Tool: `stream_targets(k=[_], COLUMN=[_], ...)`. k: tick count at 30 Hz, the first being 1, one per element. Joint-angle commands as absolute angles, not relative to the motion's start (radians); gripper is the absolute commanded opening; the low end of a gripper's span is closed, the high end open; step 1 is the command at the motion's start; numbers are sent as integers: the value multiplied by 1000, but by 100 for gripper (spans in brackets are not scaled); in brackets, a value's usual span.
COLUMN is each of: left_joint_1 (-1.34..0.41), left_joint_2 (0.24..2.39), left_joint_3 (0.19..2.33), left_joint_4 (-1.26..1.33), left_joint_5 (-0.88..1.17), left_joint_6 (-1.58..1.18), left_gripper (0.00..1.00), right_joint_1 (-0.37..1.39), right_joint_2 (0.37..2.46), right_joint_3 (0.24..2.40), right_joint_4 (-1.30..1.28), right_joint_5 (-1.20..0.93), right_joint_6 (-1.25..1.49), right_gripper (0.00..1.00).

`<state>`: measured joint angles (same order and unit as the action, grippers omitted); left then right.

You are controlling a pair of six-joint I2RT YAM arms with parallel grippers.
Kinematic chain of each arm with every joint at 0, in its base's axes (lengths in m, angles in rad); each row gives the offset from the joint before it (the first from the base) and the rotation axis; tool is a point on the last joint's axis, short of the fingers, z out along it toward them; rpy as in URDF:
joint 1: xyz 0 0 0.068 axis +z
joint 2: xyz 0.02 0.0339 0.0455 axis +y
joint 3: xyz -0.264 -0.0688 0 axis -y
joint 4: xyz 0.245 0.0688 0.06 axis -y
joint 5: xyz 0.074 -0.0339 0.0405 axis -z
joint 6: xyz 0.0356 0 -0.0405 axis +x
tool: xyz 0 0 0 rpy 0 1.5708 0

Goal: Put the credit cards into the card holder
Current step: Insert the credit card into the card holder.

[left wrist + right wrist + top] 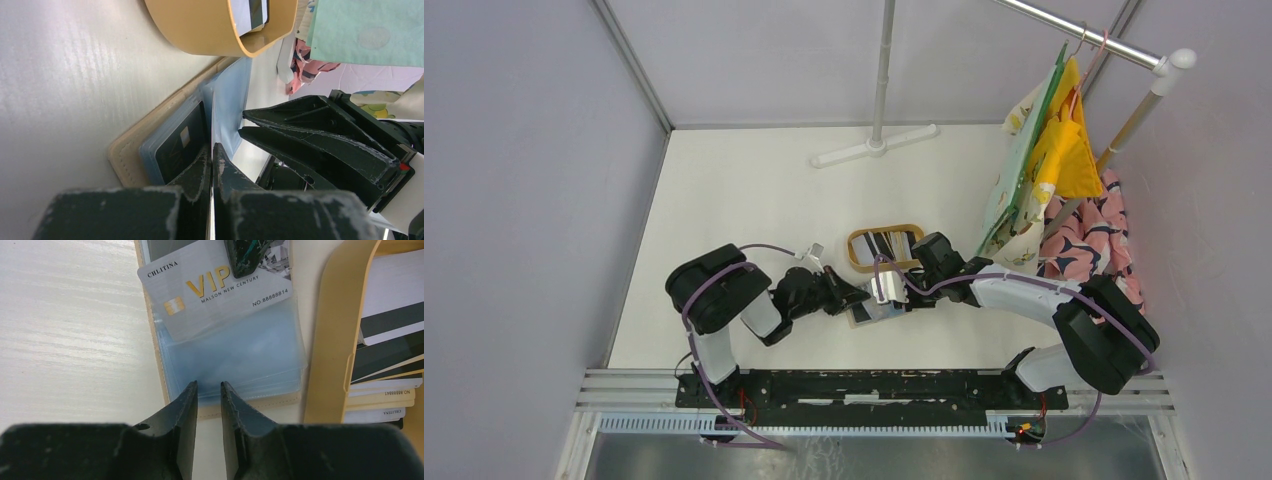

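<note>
- Left gripper [213, 150]: jaws fully closed, apparently pinching the silver VIP card [215, 300] at its far long edge. In the left wrist view the card shows edge-on, running straight ahead of the fingertips.
- Card holder [127, 150]: lies open and flat on the table between the two grippers, just beside the tray. A black card [180, 145] already sits in one pocket.
- VIP card position: over the holder, near long edge at the mouth of the clear blue sleeve [240, 355], looks only just started in.
- Key relation: the sleeve lies from the card towards the right gripper, so the push probably goes that way, long edge first.
- Card long axis runs across the right wrist view, skewed up to the right against the sleeve. It likely needs squaring first or a corner may snag.
- Right gripper [209, 387]: narrow gap, nothing seen between the fingers, tips at the sleeve's near edge.
- Oval wooden tray [335, 340]: just beyond the holder, remaining credit cards [395, 325] stacked inside.
</note>
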<state>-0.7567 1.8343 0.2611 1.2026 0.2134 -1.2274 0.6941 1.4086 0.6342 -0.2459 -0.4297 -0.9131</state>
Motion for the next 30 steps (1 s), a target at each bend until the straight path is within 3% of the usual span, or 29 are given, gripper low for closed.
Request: stream_targets(k=[1,18,30], left_joint_1=[-760,-724,-709], left_joint_2=[1842,1850,1740], left_joint_3=[297,307,364], left_joint_4=[1140,1141,889], left_joint_5=[228,298,280], left_joint_6=[-1249,-1204,-1046], left_gripper=[2,2,2], right_joint_1=[698,698,697], right_joint_2=[1399,1387,1395], right_joint_3=[660,657,657], right_joint_4=[-229,-227,-228], right_joint_5=[-412,-427,-428], right_joint_6=[-899,-897,-897], right_gripper=[31,34,34])
